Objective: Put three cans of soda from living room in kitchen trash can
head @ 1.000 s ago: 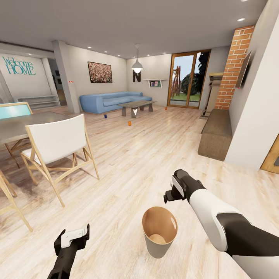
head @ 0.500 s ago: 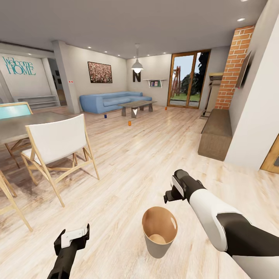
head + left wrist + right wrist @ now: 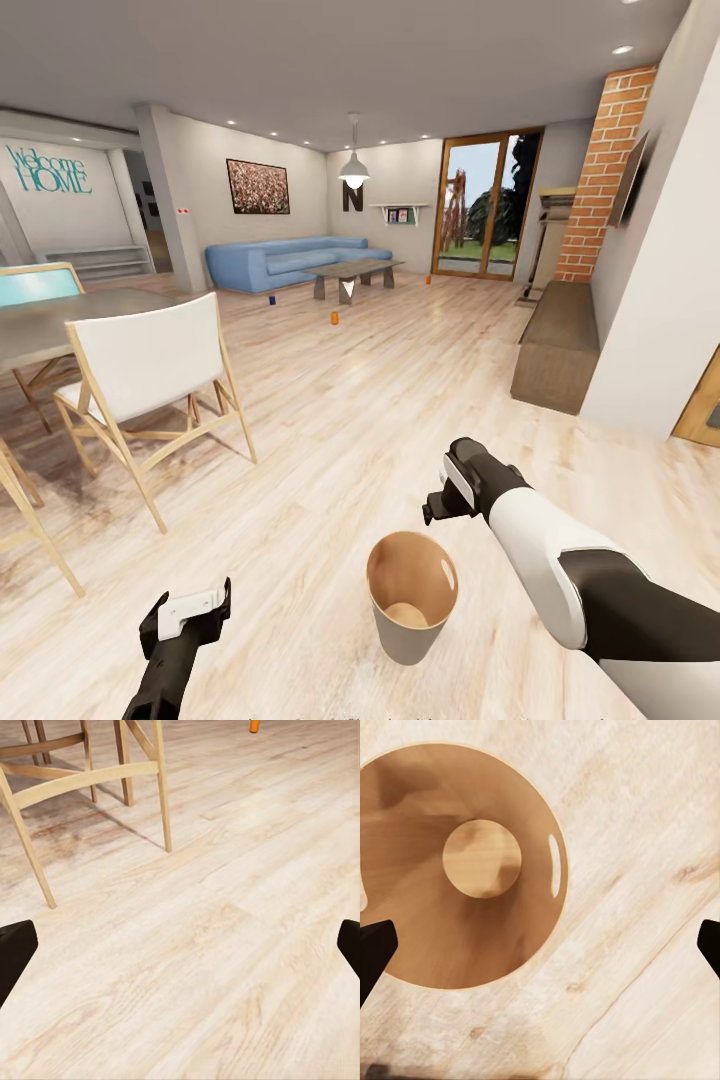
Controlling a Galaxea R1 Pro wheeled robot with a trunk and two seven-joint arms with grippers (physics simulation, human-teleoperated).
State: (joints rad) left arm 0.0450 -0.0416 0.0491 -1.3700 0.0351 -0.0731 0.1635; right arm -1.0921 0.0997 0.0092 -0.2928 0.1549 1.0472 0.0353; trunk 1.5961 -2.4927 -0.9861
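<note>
Head view compared across the three moments: no shift found. Left gripper (image 3: 190,607) and right gripper (image 3: 437,503) sit in the same spots over the wood floor (image 3: 380,400), fingers spread as before. Tash can (image 3: 411,597) has not moved. The cans by the low table (image 3: 352,270) look unmoved, though they are too small and far off to be sure. Camera framing unchanged as well, so base and head held steady
</note>
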